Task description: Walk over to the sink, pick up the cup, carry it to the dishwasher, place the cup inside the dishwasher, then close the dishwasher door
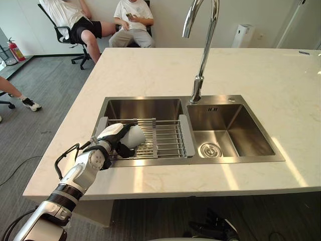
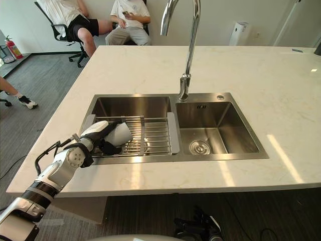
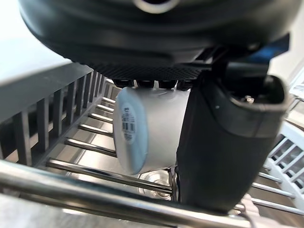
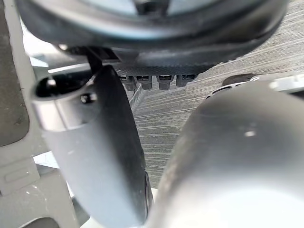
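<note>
A white cup (image 1: 135, 136) lies on its side on the wire drying rack (image 1: 168, 138) over the left basin of the steel sink (image 1: 145, 108). My left hand (image 1: 111, 137) reaches in from the counter's front left, and its thumb and fingers are open around the cup. The left wrist view shows the cup (image 3: 142, 133), bottom sticker toward the camera, between the open fingers and the thumb (image 3: 223, 142), just above the rack bars. My right hand (image 4: 95, 142) hangs low over the grey floor, its fingers relaxed and holding nothing.
A tall faucet (image 1: 201, 55) stands between the two basins, and the right basin (image 1: 228, 128) holds only its drain. The pale marble counter (image 1: 261, 75) spreads wide on the right. Two people (image 1: 133, 17) sit on chairs beyond the island's far left corner.
</note>
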Controlling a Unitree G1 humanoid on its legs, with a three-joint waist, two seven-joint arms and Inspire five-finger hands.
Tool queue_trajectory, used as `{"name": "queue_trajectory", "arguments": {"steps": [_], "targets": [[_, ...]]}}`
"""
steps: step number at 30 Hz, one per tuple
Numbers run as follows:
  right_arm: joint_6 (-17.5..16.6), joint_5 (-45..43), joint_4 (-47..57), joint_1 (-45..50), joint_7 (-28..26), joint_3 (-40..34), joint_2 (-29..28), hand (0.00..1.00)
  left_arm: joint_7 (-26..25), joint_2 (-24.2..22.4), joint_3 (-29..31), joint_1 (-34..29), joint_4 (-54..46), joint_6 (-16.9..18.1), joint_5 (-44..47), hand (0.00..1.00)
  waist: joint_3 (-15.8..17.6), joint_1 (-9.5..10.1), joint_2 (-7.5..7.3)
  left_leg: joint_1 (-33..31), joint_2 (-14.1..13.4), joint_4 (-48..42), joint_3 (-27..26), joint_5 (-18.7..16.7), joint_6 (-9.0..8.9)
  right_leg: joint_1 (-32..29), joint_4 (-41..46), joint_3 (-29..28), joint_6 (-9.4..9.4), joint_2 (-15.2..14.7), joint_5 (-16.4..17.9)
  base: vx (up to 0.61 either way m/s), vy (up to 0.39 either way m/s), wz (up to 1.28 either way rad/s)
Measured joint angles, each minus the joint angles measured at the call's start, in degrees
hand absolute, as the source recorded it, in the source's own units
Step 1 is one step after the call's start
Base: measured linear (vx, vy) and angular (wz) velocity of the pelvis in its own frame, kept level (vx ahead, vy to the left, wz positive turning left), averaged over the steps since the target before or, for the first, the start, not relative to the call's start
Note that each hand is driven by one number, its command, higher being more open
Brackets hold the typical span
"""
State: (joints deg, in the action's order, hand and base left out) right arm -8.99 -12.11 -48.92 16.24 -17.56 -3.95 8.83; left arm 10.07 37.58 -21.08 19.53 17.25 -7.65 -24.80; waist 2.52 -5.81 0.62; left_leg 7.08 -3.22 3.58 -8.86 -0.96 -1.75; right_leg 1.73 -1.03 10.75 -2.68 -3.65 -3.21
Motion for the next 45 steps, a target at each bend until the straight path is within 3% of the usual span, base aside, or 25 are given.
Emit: {"name": "queue_trajectory", "arguments": {"steps": [2,3,13,24,29,35,45], "targets": [[0.03,0.0,0.06,-0.04,-0.04,0.0,0.02,1.0,0.12,-0.31,-0.02,0.67,1.17,0.04,-0.21,1.0,0.02,0.0,-0.03,0.02,-0.01,0.0,-0.03,0.0,-0.01,0.0,0.01,-0.04,0.0,0.01,0.0,0.0,0.0,0.0],[0.09,0.0,0.14,-0.03,-0.09,0.02,0.02,1.0,0.22,-0.33,-0.02,0.75,1.33,0.04,-0.98,0.0,0.02,-0.02,-0.03,0.09,-0.01,-0.01,-0.15,-0.01,-0.02,0.01,0.04,-0.16,0.01,0.02,-0.01,0.0,0.0,-0.04],[0.5,-0.03,1.04,0.17,-0.19,0.96,0.26,1.0,1.4,-0.54,-0.36,3.87,5.48,0.51,-2.04,0.0,0.08,-0.32,0.03,0.4,-0.43,-0.04,-1.08,-0.19,-0.28,-0.01,0.12,-0.98,0.0,0.01,0.01,0.0,-0.002,-0.04],[0.33,-0.22,1.31,-0.3,-0.46,1.06,0.25,1.0,-4.52,-0.67,-1.92,3.61,4.31,2.66,8.29,0.0,0.24,-0.43,0.22,0.09,-0.23,-0.07,-0.49,-0.29,-0.43,-0.12,0.02,-0.42,0.01,-0.04,0.06,0.0,0.0,0.02],[-0.48,-1.39,1.63,-0.35,-0.23,1.53,0.21,1.0,-9.2,-1.87,-0.25,-0.8,-5.33,6.37,11.93,0.0,0.25,0.5,0.23,-0.08,-0.1,-0.23,0.4,-0.28,-0.4,0.26,0.08,0.5,0.02,-0.26,0.24,-0.01,-0.005,0.09],[-1.89,-1.53,4.37,-0.36,0.35,3.38,-0.8,1.0,-14.11,-7.8,5.98,-8.2,-17.35,13.41,14.92,0.0,0.3,1.93,0.18,-0.05,-0.07,-0.81,1.73,-0.23,-0.33,1.24,0.13,1.76,0.04,-0.31,0.49,-0.04,-0.018,0.1],[-2.53,-1.5,6.45,-0.24,1.67,4.43,-2.41,1.0,-13.85,-15.19,10.59,-19.73,-25.43,18.43,22.92,0.0,0.36,3.89,0.09,-0.59,-0.42,-0.87,2.81,-0.26,-0.29,1.49,0.14,2.56,-0.08,-0.46,0.91,-0.02,-0.013,0.06]]}}
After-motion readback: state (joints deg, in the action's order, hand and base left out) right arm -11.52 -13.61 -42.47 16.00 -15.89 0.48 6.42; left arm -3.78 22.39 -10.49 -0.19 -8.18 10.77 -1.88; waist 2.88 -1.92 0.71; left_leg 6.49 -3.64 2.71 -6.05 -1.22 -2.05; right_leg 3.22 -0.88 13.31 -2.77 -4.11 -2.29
